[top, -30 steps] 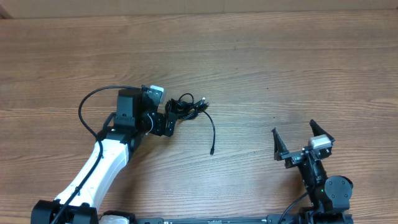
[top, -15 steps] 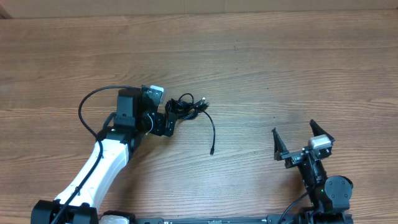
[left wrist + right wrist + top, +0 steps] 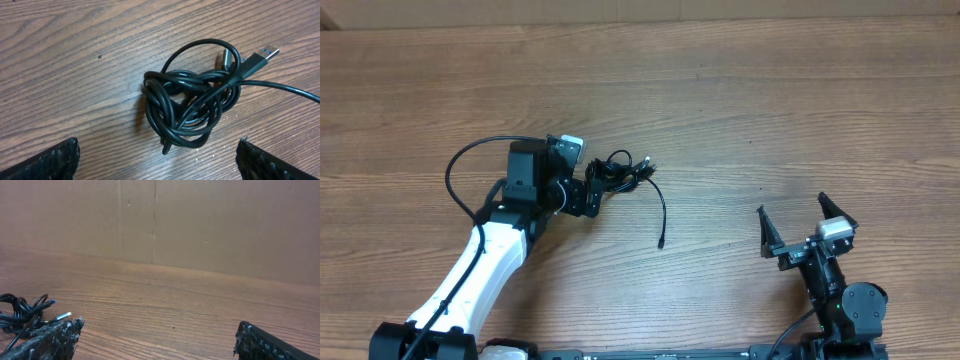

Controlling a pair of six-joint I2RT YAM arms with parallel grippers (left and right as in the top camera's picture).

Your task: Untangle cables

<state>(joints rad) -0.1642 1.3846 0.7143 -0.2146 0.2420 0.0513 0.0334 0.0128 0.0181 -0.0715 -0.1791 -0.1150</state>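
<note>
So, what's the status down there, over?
Left gripper open, at the knot of thin black cables. Right gripper open, empty, well off. Nothing in the way.

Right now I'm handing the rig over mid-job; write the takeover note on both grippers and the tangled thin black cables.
Left gripper: open, empty, close in front of the thin black cables.
Right gripper: open, empty, at the near right, far from them.
Cables: bunched in one tight knot on the brown wooden table, left of centre; a silvery plug sticks out, one loose tail trails toward the near edge.
Done: nothing untangled yet.
Left: likely grip the knot, bring the right arm over, tease loops apart.
</note>
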